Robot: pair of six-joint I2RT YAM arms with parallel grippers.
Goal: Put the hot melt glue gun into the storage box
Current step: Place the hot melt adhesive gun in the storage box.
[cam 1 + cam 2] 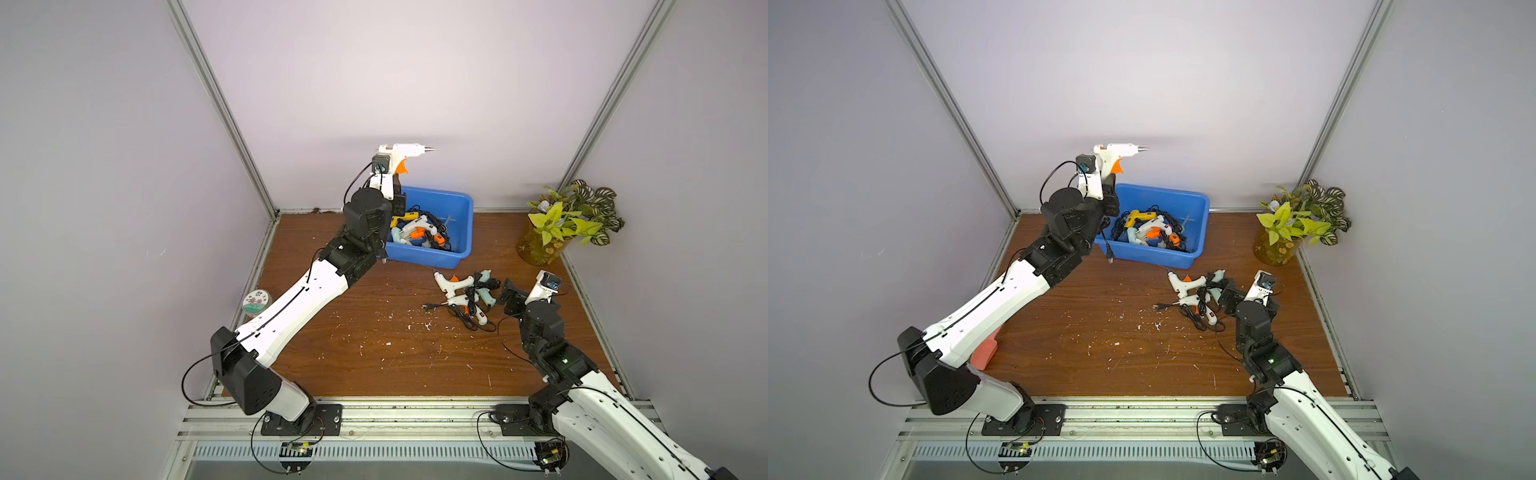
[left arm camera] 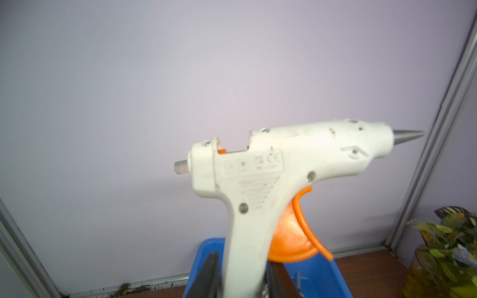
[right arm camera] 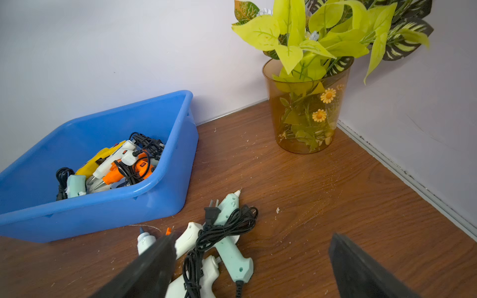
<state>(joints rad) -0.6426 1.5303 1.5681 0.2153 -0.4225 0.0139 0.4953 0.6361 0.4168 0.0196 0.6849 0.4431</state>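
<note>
Step in hand: carry phase; the gun is lifted but not yet released.
Held object: white plastic hot melt glue gun with orange trigger and metal nozzle (image 2: 284, 165), held upright by the handle, with the nozzle pointed toward the robot's right.
Left gripper (image 2: 245, 277): clamped on the lower handle of that gun, one black finger on each side.
Position of gun: raised well above the tabletop, near the left end of the bright blue rectangular plastic storage box (image 1: 428, 257); whether it is squarely over the opening cannot be told.
Cord: a black cord with plug (image 1: 1109, 254) is seen dangling at the box's near-left corner, apparently outside the wall.
Box contents: several glue guns and tangled cords (image 1: 419, 232) are already inside.
Right gripper (image 3: 250, 240): spread wide and empty, held up to the right of the heap of white and mint-green glue guns (image 1: 465, 295) on the brown wood-grain tabletop (image 1: 374, 353).
Progress: partial; the heap is yet to be moved.
Next move (judged): the gun should be brought over the box centre, lowered and released.
Risk (judged): the trailing cord may be left draped over the rim.
</note>
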